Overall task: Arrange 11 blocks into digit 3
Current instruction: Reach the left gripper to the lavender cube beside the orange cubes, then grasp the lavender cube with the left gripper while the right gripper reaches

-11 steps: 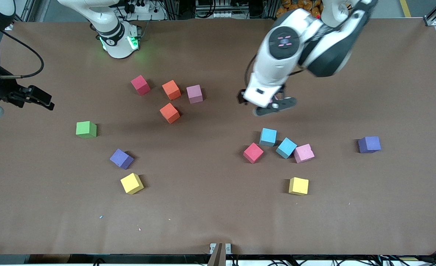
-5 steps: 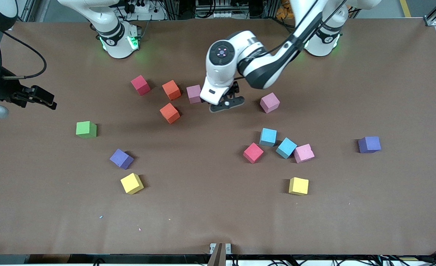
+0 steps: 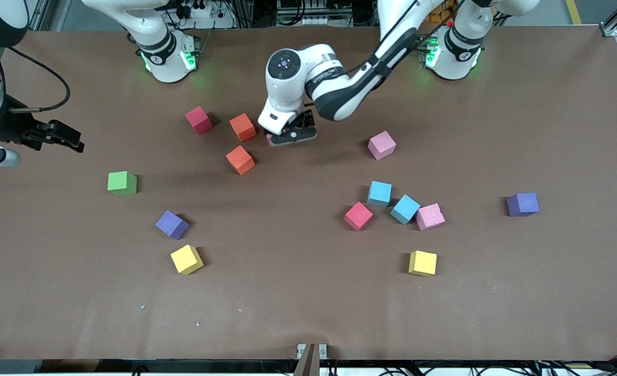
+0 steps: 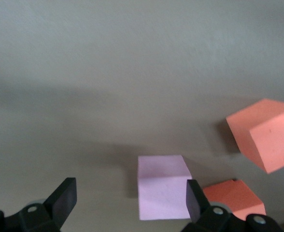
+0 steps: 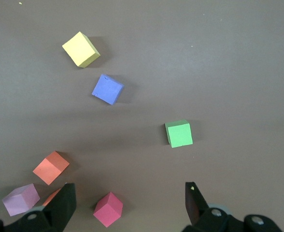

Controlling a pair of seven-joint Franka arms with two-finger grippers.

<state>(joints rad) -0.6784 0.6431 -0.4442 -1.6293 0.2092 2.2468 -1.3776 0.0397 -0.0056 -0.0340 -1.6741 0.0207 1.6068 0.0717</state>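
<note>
My left gripper, fingers spread, hangs low over a pink block lying just beside two orange blocks, holding nothing. My right gripper waits, fingers spread and empty, high over the right arm's end of the table. The remaining blocks lie scattered; one of two light blue blocks touches a pink one toward the left arm's end.
</note>
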